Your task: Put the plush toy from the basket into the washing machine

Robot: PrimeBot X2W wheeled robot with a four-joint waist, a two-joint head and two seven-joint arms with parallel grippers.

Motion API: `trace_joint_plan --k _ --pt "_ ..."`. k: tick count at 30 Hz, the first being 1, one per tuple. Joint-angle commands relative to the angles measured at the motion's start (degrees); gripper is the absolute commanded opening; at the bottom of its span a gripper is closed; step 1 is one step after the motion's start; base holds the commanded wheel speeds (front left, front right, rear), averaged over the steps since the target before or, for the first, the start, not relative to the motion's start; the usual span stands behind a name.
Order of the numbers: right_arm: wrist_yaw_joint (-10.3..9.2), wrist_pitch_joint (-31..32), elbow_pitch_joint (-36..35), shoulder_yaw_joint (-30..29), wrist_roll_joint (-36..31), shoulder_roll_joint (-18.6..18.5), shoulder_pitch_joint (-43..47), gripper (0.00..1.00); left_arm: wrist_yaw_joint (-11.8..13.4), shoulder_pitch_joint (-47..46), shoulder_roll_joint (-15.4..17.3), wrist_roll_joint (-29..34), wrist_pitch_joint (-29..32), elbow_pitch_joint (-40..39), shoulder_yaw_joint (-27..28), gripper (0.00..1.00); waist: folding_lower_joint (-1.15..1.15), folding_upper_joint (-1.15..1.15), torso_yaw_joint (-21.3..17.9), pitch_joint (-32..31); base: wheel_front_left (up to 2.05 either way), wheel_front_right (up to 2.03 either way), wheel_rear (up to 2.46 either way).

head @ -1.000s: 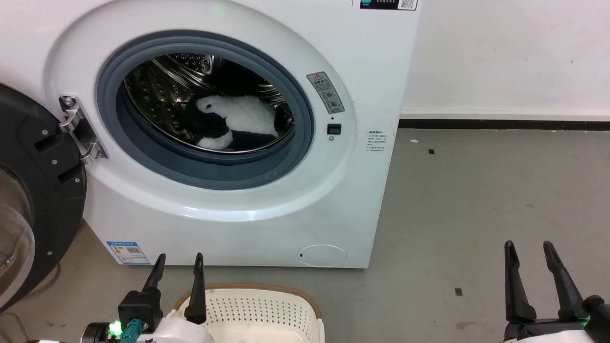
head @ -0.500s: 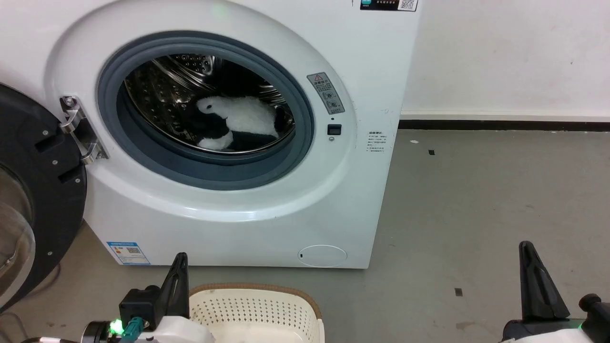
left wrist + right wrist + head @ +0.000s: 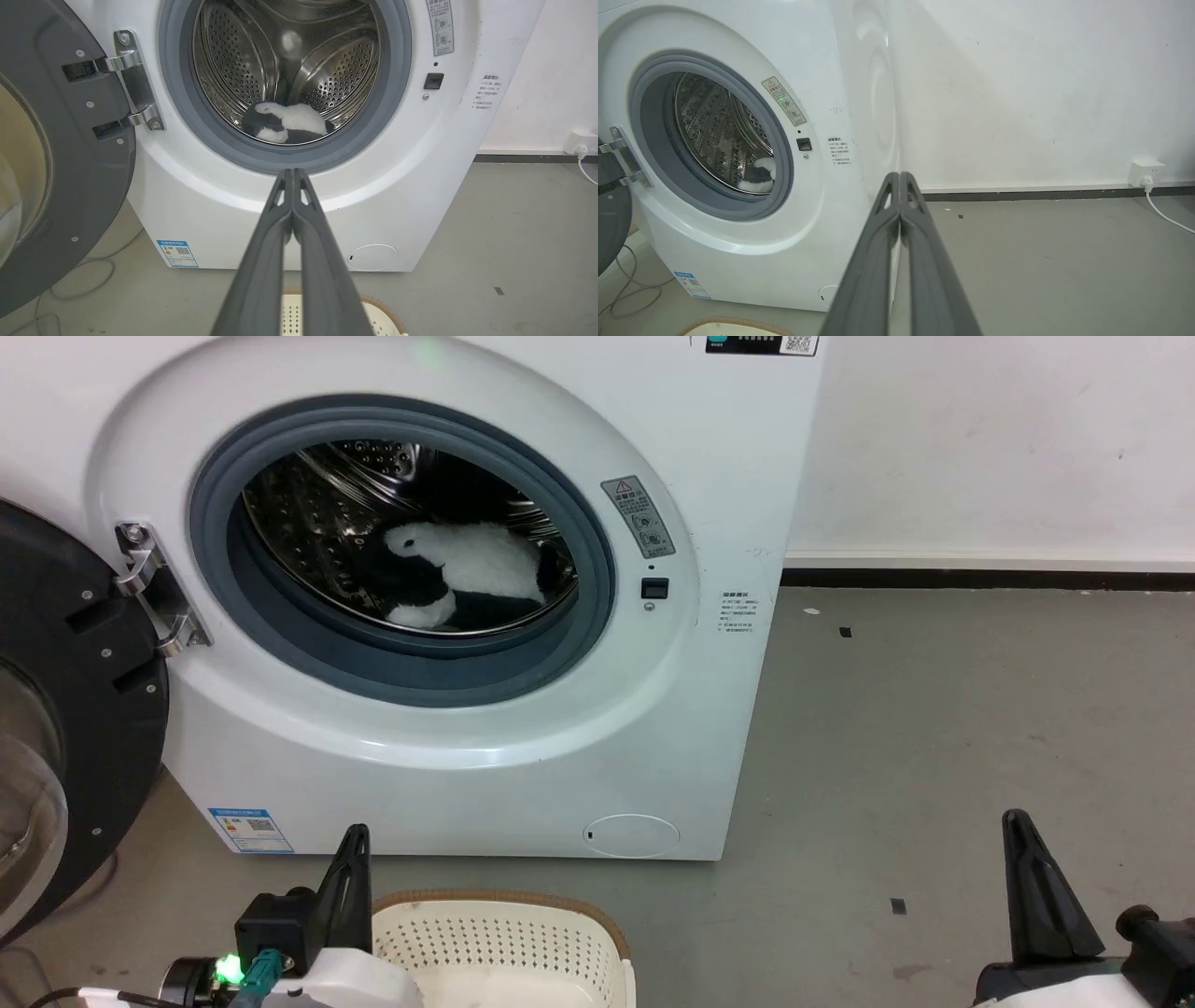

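The black-and-white plush toy (image 3: pixel 467 574) lies on the bottom of the steel drum inside the washing machine (image 3: pixel 448 737), whose black-rimmed door (image 3: pixel 65 709) hangs wide open at the left. The left wrist view shows the plush toy (image 3: pixel 287 123) behind the grey seal, and a bit of the plush toy (image 3: pixel 759 175) peeks out in the right wrist view. The cream basket (image 3: pixel 504 943) with its brown rim stands on the floor before the machine. My left gripper (image 3: pixel 355 835) is shut and holds nothing, just left of the basket. My right gripper (image 3: pixel 1016 823) is shut too, low at the right over bare floor.
Grey concrete floor (image 3: pixel 934 728) stretches to the right of the machine up to a white wall with a dark skirting. A wall socket with a white cable (image 3: pixel 1148 175) sits at the far right. A grey cable (image 3: pixel 70 289) lies on the floor under the open door.
Both grippers have closed: a second ago each showed two spread fingers, now each pair is pressed together. The toy and basket have not moved.
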Motion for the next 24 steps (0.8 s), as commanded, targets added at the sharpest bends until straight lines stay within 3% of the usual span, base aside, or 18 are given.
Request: trace_joint_plan --k 1,24 --pt "0.01 0.33 0.30 0.17 -0.20 0.00 -0.99 0.00 0.21 0.20 0.02 0.27 0.30 -0.66 0.00 0.00 0.00 0.00 -0.01 0.01 0.00 0.00 0.00" --pt "0.02 3.04 0.65 1.14 -2.25 -0.01 -2.19 0.00 0.42 0.39 -0.05 0.95 3.00 -3.48 -0.19 0.00 0.00 0.00 -0.34 0.32 0.00 0.00 0.00"
